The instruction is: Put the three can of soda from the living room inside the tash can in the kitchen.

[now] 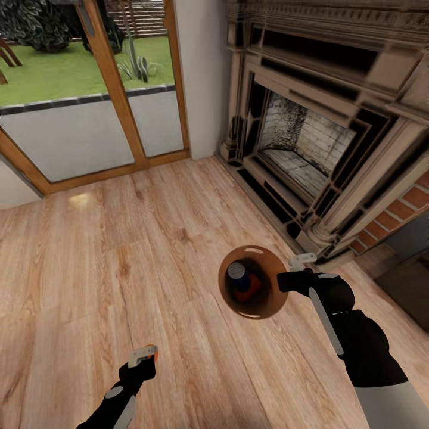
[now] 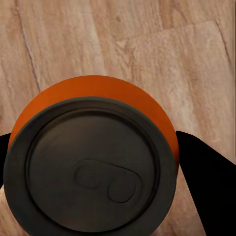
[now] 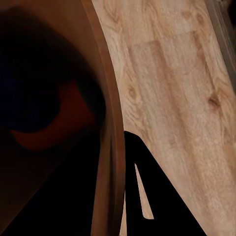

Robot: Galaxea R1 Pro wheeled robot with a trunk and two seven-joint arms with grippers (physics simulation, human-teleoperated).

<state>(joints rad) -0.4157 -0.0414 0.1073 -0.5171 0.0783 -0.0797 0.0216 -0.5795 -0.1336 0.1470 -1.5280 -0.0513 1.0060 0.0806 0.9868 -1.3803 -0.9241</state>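
Observation:
My right gripper is shut on the rim of the tash can, holding the round brown-lined bin above the wood floor in the living room. Inside it lie a blue can of soda and an orange can. The right wrist view shows the bin's wall with one dark finger outside it, and the orange can dimly within. My left gripper is low near the left, shut on a third can, orange with a grey top, held upright between both fingers.
A large stone fireplace with red brick beside it stands on the right. A wood-framed glass door to the garden is at the back left. Light plank floor spreads between them.

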